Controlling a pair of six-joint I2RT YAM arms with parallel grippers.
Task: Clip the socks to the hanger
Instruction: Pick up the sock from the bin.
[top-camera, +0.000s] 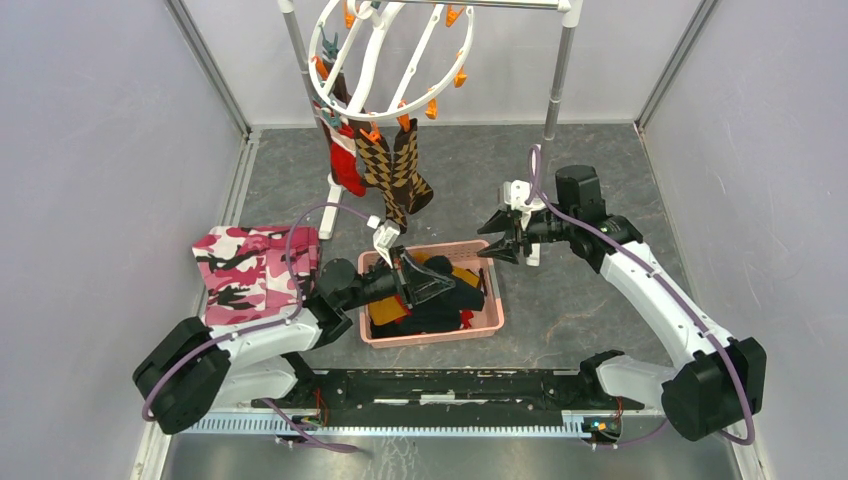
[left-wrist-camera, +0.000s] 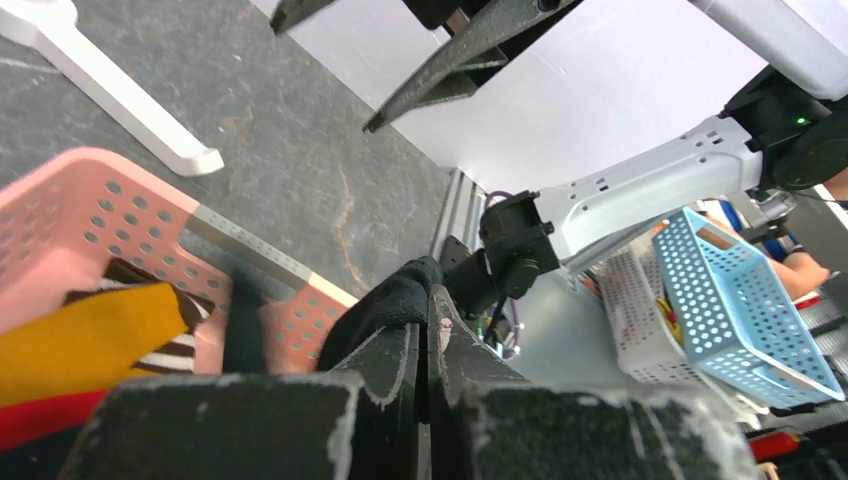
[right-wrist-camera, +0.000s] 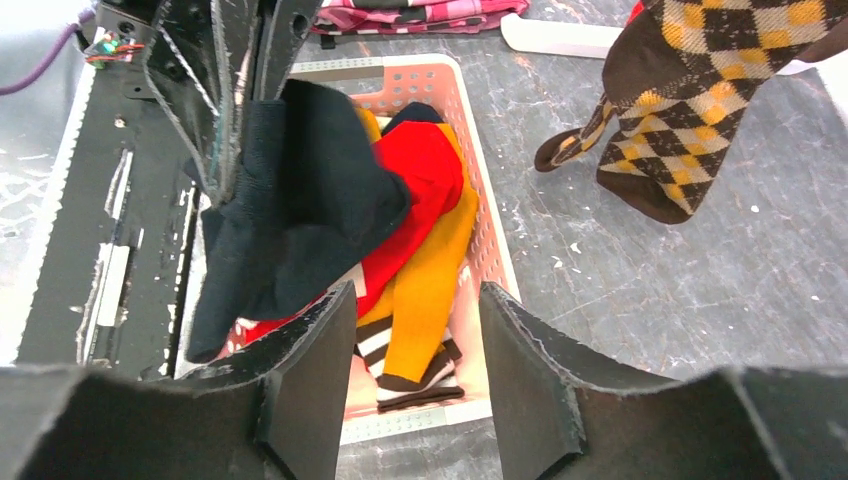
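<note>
The white round hanger (top-camera: 385, 60) hangs from the rack at the back. A red sock (top-camera: 345, 160) and brown argyle socks (top-camera: 395, 175) are clipped to it. My left gripper (top-camera: 445, 280) is over the pink basket (top-camera: 480, 325), shut on a dark sock (left-wrist-camera: 395, 300) that droops from its jaws (right-wrist-camera: 300, 200). In the basket lie a red sock (right-wrist-camera: 425, 170), a mustard yellow sock (right-wrist-camera: 430, 280) and a striped one. My right gripper (right-wrist-camera: 418, 295) is open and empty just right of the basket, facing the held sock. The argyle socks (right-wrist-camera: 700, 80) hang beyond.
A pink camouflage cloth (top-camera: 250, 270) lies left of the basket. The rack's metal poles (top-camera: 560, 80) and white foot (left-wrist-camera: 120, 100) stand behind it. Grey walls close in both sides. A blue basket (left-wrist-camera: 740, 300) sits beyond the table's near edge.
</note>
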